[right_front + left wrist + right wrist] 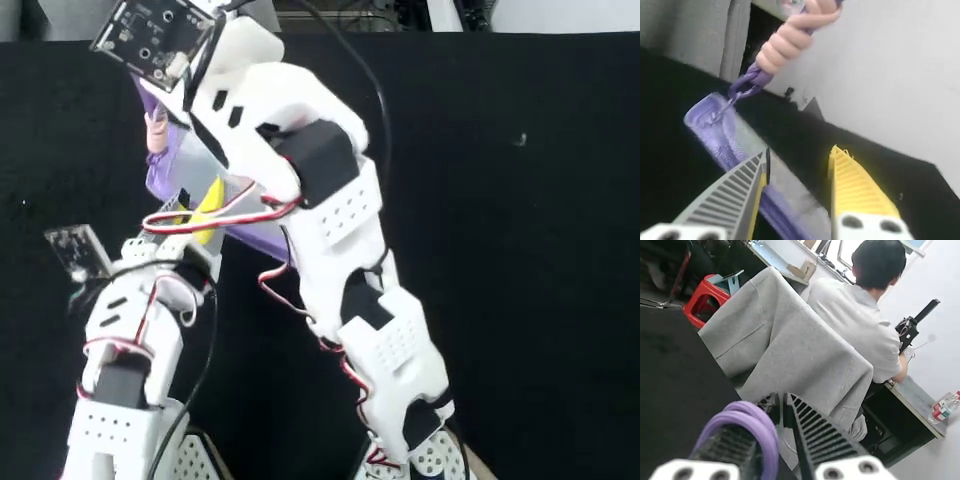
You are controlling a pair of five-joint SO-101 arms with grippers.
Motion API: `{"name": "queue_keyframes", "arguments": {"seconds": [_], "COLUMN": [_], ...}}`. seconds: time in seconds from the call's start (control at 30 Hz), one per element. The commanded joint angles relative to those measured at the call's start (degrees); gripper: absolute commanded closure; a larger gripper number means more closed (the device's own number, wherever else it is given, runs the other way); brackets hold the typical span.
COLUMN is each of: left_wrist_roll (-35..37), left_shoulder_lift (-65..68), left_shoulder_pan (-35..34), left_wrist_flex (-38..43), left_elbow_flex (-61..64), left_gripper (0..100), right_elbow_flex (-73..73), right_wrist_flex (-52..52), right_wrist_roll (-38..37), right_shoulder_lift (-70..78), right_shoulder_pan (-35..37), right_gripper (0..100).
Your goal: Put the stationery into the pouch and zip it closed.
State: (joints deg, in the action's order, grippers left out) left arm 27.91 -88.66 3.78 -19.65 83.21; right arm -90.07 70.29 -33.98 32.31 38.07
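1. around me: a black counter [520, 250] lies under both arms. past its far edge stand a grey draped chair back [790, 345] and a red stool [705, 300].
2. in the way: seen from overhead, my right arm [340, 220] crosses over the pouch [162, 180] and hides most of it. red and white wires [215, 210] loop across its lower part too.
3. count: one pouch, one pink coil [790, 40], one short purple chain [747, 85], one purple loop [747, 415], two hands.
4. the pouch is purple, crinkled along its border, with a pale see-through panel down its side. the chain hooks onto its far corner and the pink coil rises from the chain.
5. it sits over the far left of the counter, between my two hands. i cannot tell whether it rests on the cloth or hangs.
6. my right hand [780, 400] is clenched, with its fingertips almost meeting. the purple loop is wrapped round one finger.
7. my left hand [797, 157] is released and its two fingers are spread halfway. the pouch's long edge runs down between them, passing under the grey finger [740, 190]. the yellow finger [855, 190] stands apart from it.
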Motion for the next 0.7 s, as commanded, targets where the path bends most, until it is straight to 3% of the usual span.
{"name": "queue_keyframes", "arguments": {"seconds": [0.0,0.27,0.47,0.67], "left_wrist_roll": [4.4,6.8,6.7,4.2], "left_shoulder_lift": [10.4,25.1,23.9,13.3], "left_shoulder_pan": [-2.8,-5.5,-5.7,-5.2], "left_wrist_flex": [1.6,1.7,0.8,-1.6], "left_elbow_flex": [-7.5,-14.7,-13.8,-8.7], "left_gripper": [80,80,80,80], "right_elbow_flex": [-5.1,-5.8,-5.7,-5.7], "right_wrist_flex": [1.3,2.0,0.9,0.8], "right_wrist_roll": [-0.3,-0.4,-0.3,-0.2], "right_shoulder_lift": [-1.4,-1.5,-1.0,-1.1], "right_shoulder_pan": [0.4,0.2,-3.1,-6.3], "right_gripper": [98.7,98.7,98.7,98.7]}}
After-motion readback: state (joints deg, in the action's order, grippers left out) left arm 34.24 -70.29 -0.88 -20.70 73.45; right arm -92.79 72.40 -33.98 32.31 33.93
